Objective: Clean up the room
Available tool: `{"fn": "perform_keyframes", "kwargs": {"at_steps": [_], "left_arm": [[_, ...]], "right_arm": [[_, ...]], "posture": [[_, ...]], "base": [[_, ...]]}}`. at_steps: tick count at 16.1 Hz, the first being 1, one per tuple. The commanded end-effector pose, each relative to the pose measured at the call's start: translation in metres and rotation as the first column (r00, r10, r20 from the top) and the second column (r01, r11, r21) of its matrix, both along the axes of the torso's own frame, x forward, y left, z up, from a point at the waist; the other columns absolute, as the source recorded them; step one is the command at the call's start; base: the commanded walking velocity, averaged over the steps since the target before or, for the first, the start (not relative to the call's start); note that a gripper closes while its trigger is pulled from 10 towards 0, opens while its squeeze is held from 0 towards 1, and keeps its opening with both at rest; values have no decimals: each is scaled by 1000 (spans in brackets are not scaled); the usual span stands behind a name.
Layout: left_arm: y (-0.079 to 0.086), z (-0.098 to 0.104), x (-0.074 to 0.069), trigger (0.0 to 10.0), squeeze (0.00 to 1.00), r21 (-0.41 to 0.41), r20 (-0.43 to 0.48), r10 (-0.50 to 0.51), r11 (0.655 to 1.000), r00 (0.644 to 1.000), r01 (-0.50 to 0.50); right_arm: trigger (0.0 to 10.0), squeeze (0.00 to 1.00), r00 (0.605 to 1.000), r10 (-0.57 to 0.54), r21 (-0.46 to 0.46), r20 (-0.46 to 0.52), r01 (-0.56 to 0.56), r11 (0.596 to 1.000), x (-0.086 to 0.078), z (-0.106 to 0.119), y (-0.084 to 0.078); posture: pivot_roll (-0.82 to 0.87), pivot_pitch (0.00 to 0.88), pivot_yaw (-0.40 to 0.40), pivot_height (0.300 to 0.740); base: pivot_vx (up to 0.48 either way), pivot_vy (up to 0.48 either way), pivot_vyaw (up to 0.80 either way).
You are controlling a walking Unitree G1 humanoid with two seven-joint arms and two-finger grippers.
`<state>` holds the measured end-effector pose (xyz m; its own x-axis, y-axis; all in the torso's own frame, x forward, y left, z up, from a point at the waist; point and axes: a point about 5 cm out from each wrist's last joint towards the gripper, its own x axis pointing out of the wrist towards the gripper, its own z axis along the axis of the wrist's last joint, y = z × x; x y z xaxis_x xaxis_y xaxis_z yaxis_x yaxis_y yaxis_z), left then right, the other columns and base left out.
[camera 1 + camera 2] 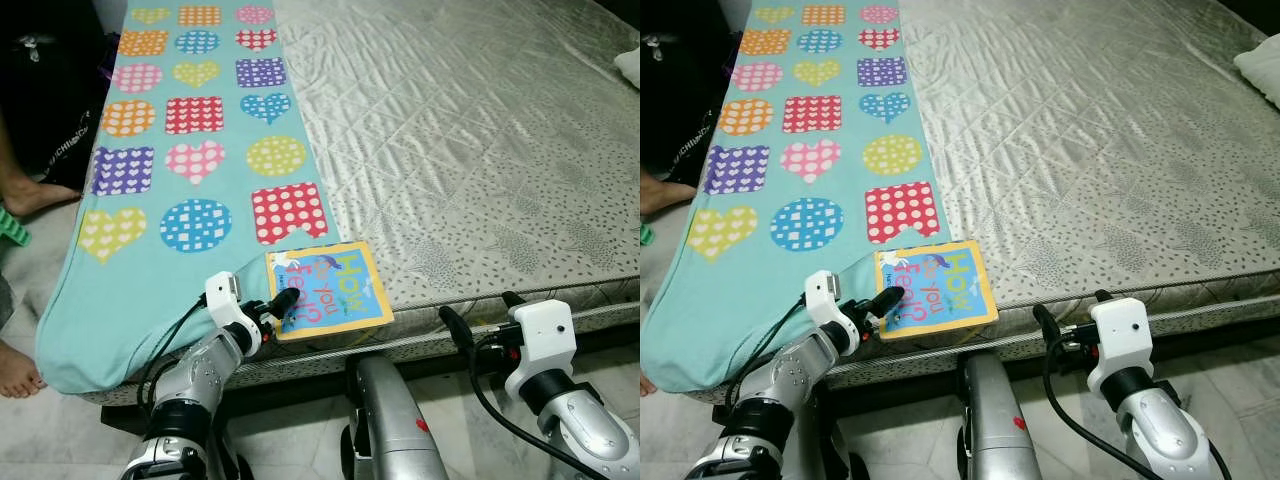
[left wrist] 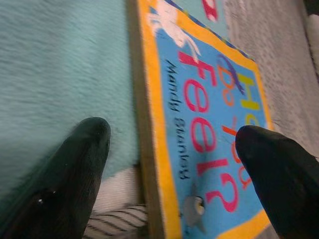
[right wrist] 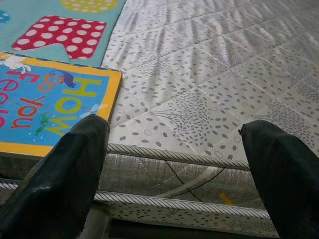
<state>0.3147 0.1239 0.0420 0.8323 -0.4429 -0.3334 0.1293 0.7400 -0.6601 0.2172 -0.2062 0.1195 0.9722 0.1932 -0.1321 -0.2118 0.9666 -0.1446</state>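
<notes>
A children's board book [image 1: 329, 289] with a blue cover and yellow border, titled "How do you feel?", lies flat at the near edge of the bed. My left gripper [image 1: 277, 308] is at the book's left corner, open, its fingers [image 2: 75, 164] straddling the book's edge [image 2: 147, 149] without closing on it. One finger is over the teal blanket [image 1: 190, 150], the other over the cover. My right gripper [image 1: 480, 320] hovers open just off the bed's edge, to the right of the book [image 3: 50, 109], holding nothing.
The teal blanket with dotted hearts and squares covers the bed's left strip. A grey quilted mattress [image 1: 470, 140] fills the rest. A person's feet [image 1: 15, 370] and leg [image 1: 30, 190] stand on the floor at the left. A white pillow corner [image 1: 1260, 65] sits far right.
</notes>
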Motion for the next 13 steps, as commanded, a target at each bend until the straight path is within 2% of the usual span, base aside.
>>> {"fn": "perform_keyframes", "kwargs": {"at_steps": [1, 5, 8, 9, 10, 11, 12, 13], "left_arm": [[-15, -6, -6, 10000, 0, -31, -37, -70, 997, 997, 69], [-30, -7, -7, 10000, 0, -70, -44, -142, 988, 989, 139], [-39, -6, -11, 10000, 0, -157, -36, -184, 972, 982, 176], [-42, -3, -11, 10000, 0, -246, -12, -198, 950, 980, 189], [-43, -1, -11, 8118, 0, -273, 16, -206, 940, 978, 203], [-43, -1, -11, 8118, 0, -273, 16, -206, 940, 978, 203], [-42, -1, -11, 10000, 0, -289, 33, -212, 933, 977, 212], [-40, -2, -11, 10000, 0, -284, 39, -203, 936, 978, 206]], "right_arm": [[10000, 0, 1000, -2, -9, 8, 2, 1000, -3, 5, -1], [10000, 0, 1000, -8, -10, 7, 8, 1000, -4, 5, -1], [10000, 0, 1000, -8, -8, 4, 8, 1000, -5, 5, -1], [10000, 0, 1000, 2, 3, -5, -2, 1000, -5, 4, 0], [10000, 0, 1000, 13, 17, -12, -13, 1000, -5, 4, 2], [10000, 0, 1000, 13, 17, -12, -13, 1000, -5, 4, 2], [10000, 0, 1000, 19, 26, -17, -19, 999, -6, 4, 3], [10000, 0, 1000, 20, 27, -18, -19, 999, -6, 4, 3]], "posture": [[-338, 182, -32, 530], [-345, 188, -30, 530], [-350, 194, -32, 530], [-352, 194, -32, 530], [-353, 194, -31, 530], [-353, 194, -31, 530], [-354, 194, -32, 530], [-354, 195, -31, 530]], "base": [[0, 0, 0], [0, 0, 0], [0, 0, 0], [0, 0, 0], [0, 0, 0], [0, 0, 0], [0, 0, 0], [0, 0, 0]]}}
